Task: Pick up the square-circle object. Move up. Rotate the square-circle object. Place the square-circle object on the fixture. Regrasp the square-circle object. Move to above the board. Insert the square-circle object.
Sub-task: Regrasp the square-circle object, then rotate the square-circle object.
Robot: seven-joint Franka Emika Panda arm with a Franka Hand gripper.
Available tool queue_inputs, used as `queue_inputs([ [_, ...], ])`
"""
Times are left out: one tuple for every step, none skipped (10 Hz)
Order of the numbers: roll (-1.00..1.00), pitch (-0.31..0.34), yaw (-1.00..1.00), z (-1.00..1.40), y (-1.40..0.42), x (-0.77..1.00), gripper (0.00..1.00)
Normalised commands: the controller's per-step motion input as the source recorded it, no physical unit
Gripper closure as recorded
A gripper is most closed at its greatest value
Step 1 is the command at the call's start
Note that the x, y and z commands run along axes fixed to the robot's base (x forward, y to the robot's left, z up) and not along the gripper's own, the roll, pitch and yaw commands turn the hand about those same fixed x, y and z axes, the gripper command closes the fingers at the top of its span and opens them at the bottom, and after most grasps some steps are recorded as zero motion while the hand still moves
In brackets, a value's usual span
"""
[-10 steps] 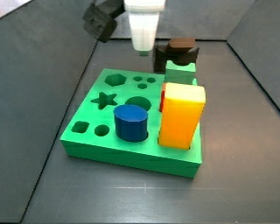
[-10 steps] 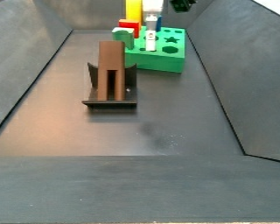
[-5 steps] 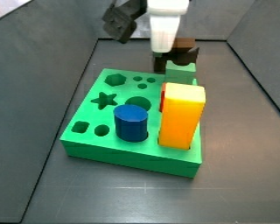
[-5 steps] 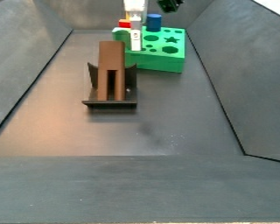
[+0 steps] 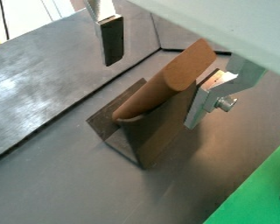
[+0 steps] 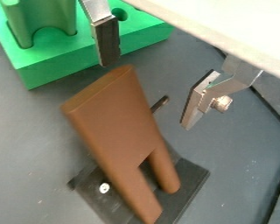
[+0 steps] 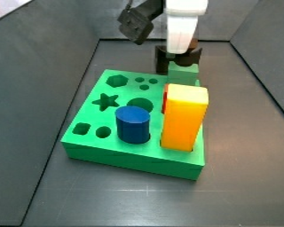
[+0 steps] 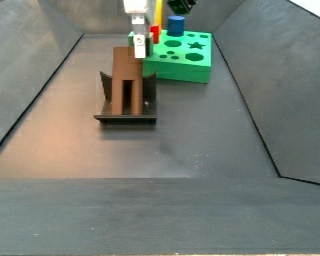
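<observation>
Pincer [image 6: 154, 74] hangs released, plates wide apart w/ nothing between, just above the top end of the square-circle object [image 6: 122, 140]; in both wrist views one finger [image 5: 111, 38] sits off to one side of the peg, other near its upper end. Peg leans tilted in the fixture [image 8: 124, 108], on the dark floor [image 8: 176, 150] beside the board [image 8: 183, 60]. Side view: blue cylinder [image 7: 134, 123] & yellow-orange block [image 7: 185, 114] stand in the board [image 7: 109, 120].
</observation>
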Motion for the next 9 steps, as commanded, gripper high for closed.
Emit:
queue_inputs([
  [0.07, 0.160, 0.03, -0.01, -0.02, 0.60, 0.00],
  [0.06, 0.159, 0.03, -0.01, -0.02, 0.54, 0.00],
  [0.06, 0.162, 0.03, -0.01, -0.02, 0.45, 0.00],
  [0.06, 0.164, 0.03, -0.01, -0.02, 0.41, 0.00],
  [0.06, 0.165, 0.04, -0.01, -0.02, 0.34, 0.00],
  [0.06, 0.168, 0.04, -0.01, -0.02, 0.26, 0.00],
  [0.06, 0.172, 0.03, -0.01, -0.02, 0.20, 0.00],
  [0.00, 0.000, 0.00, 0.17, 0.50, 0.00, 1.00],
  [0.00, 0.000, 0.00, 0.76, 0.20, -1.00, 1.00],
])
